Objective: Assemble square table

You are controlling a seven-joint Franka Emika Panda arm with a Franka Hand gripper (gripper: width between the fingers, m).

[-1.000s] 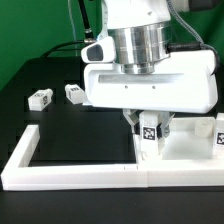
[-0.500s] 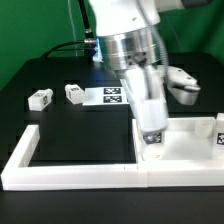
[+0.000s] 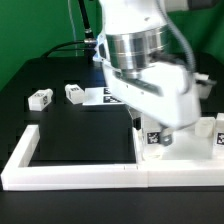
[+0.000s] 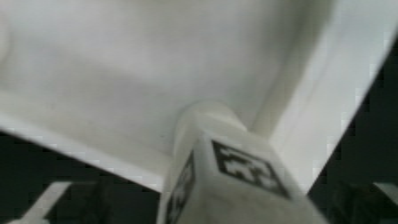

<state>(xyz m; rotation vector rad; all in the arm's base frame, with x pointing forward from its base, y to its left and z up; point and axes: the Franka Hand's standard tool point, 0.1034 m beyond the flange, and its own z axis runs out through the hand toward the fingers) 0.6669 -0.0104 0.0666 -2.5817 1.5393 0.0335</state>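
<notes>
While the exterior view sets the arm (image 3: 140,60) and its gripper (image 3: 156,128) over the square table slab (image 3: 195,150) at near right, both views show the tagged leg (image 4: 217,165) beside the slab's raised rim (image 4: 306,80) (jaws hidden in both: state undecidable). Two loose legs (image 3: 40,98) lie far left.

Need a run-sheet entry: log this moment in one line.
gripper over tagged leg, grip unclear | leg standing at slab corner | two loose legs on black table, exterior view's left
</notes>
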